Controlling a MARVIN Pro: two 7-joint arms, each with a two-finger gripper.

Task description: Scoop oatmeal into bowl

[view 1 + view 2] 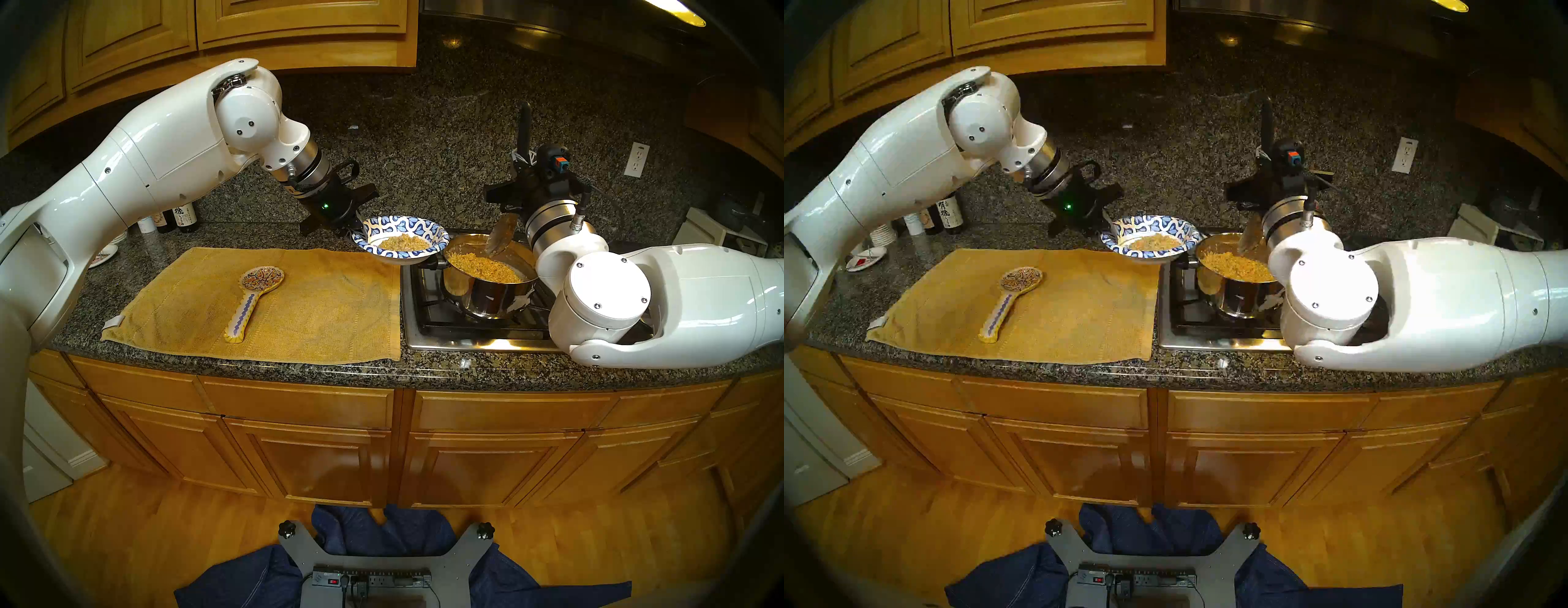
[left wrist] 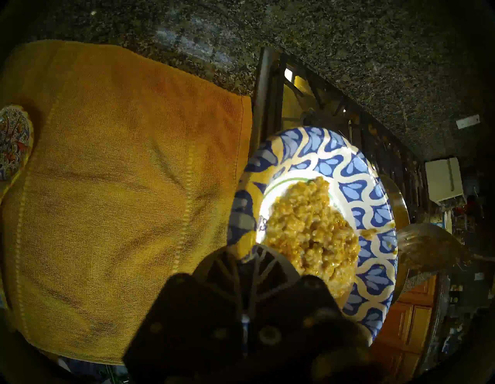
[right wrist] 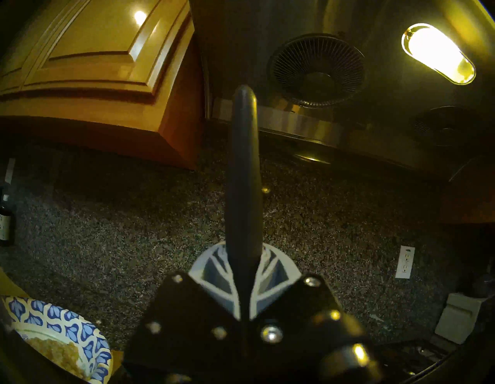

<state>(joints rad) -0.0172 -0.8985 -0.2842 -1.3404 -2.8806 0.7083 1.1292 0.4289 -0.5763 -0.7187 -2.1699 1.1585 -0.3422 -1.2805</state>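
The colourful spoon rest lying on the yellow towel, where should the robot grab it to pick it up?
Probably by the narrow handle. The spoon rest lies flat on the yellow towel, with its round patterned head toward the wall and its slim blue zigzag handle pointing to the counter's front edge. Coming straight down from above, fingers closing across the handle's width, looks best: the head seems too wide and shallow to pinch.

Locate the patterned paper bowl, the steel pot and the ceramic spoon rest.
bowl (image 1: 384, 226): head left view, far blue-and-white rim.
pot (image 1: 488, 297): head left view, shiny side wall.
spoon rest (image 1: 261, 278): head left view, its round painted head.
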